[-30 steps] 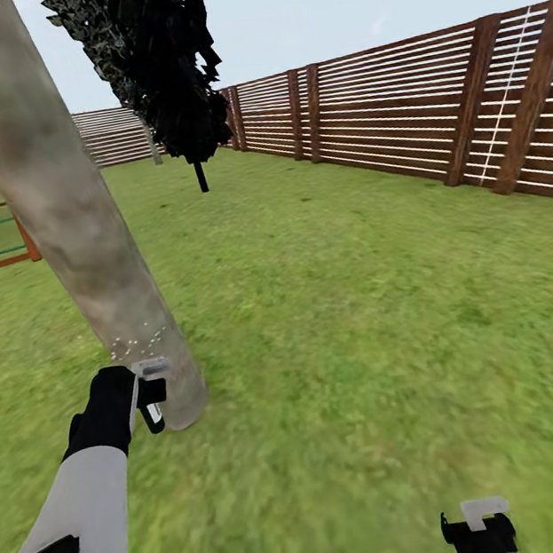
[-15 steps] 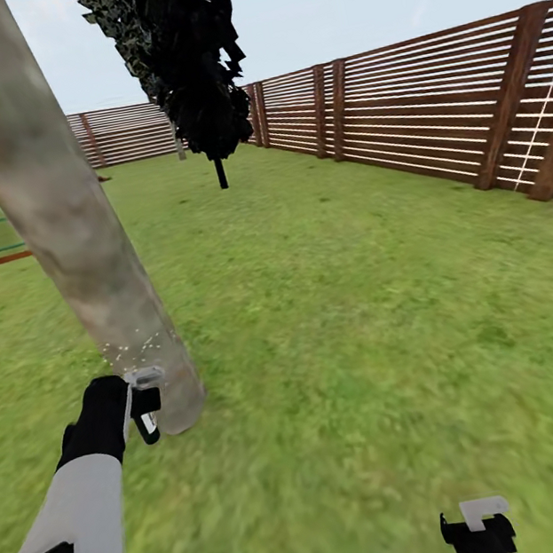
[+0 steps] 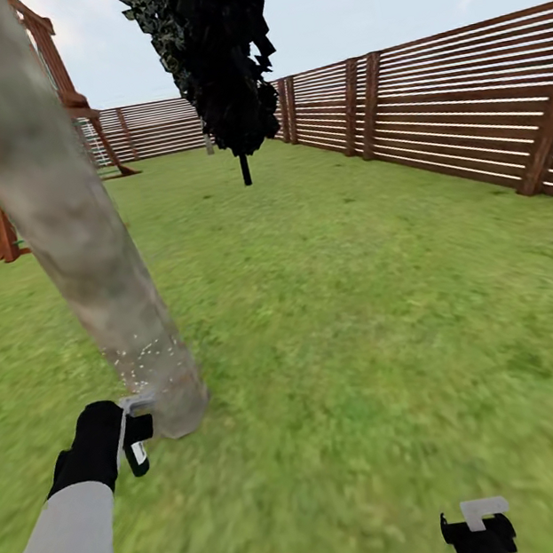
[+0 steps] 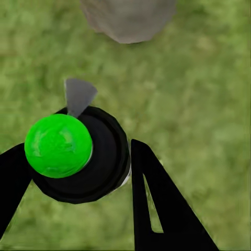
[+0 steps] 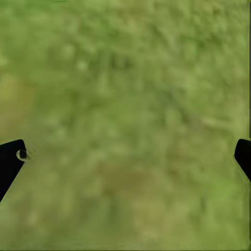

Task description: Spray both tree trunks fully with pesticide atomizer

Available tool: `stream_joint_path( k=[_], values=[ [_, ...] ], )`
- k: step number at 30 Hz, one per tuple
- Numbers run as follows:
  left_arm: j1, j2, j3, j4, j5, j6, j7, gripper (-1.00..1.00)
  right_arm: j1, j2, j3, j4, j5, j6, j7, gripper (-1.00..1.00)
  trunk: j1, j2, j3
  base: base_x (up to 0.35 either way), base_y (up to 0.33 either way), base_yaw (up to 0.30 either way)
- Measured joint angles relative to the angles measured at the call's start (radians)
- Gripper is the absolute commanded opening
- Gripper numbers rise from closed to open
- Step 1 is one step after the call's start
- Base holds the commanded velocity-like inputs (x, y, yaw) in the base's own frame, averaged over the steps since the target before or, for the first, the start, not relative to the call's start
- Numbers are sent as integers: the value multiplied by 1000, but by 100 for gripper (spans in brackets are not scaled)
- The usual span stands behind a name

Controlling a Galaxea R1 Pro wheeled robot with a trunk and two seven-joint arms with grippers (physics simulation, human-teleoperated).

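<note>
No brand, label or writing legible anywhere. Pesticide atomizer (image 4: pixel 78 154) sits in left gripper (image 4: pixel 73 178), jaws closed on it: black round body w/ bright green ball top & small grey nozzle fin aimed at the tree trunk base. In head view the left gripper (image 3: pixel 134 437) hangs low, just beside the tree trunk (image 3: pixel 71 230) foot. Trunk thick, pale grey-brown, mottled, leaning; fine white specks dot its lower part. Right gripper (image 3: pixel 479 532) at frame bottom over lawn (image 3: pixel 364 316); jaws spread wide, nothing between them, grass only. Behind: black cone cypress (image 3: pixel 217 52), slat wooden fence (image 3: pixel 430 116), brown wooden play frame (image 3: pixel 5 214).
</note>
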Motion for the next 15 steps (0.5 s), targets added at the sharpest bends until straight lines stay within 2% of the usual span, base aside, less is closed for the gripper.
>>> stream_joint_path(
  k=[2, 3, 5, 7, 9, 12, 15],
  values=[
    [5, 8, -2, 2, 19, 1, 0, -100, 0, 0, 0, 0, 0, 0, 0, 100, 0, 0, 0, 273, -214, 1],
    [6, -3, -5, 4, 25, 2, -1, -100, 0, 0, 0, 0, 0, 0, 0, 100, 0, 0, 0, 273, -214, 0],
    [6, -57, -8, 10, 29, 3, 0, -100, 0, -1, -1, -1, 0, 0, 0, 100, 0, 0, 0, 273, -214, 0],
    [5, -72, -8, 10, 16, 2, 1, -100, 0, -1, -1, -1, 0, -1, 0, 100, 0, 0, 0, 274, -214, 0],
    [5, -63, -1, 7, 7, 1, 1, -100, 0, -1, -2, -1, -1, 0, 0, 100, 0, 0, 0, 264, -199, 0],
    [23, -7, 1, 4, 3, 1, 1, -100, 0, -1, -2, -1, -1, 0, 0, 100, 0, 0, 0, 85, -62, 131],
    [57, 6, 0, 1, 5, 1, 2, -100, 0, 0, -2, -1, -2, 0, -1, 100, 1, 0, 0, 8, -5, 264]
  ],
)
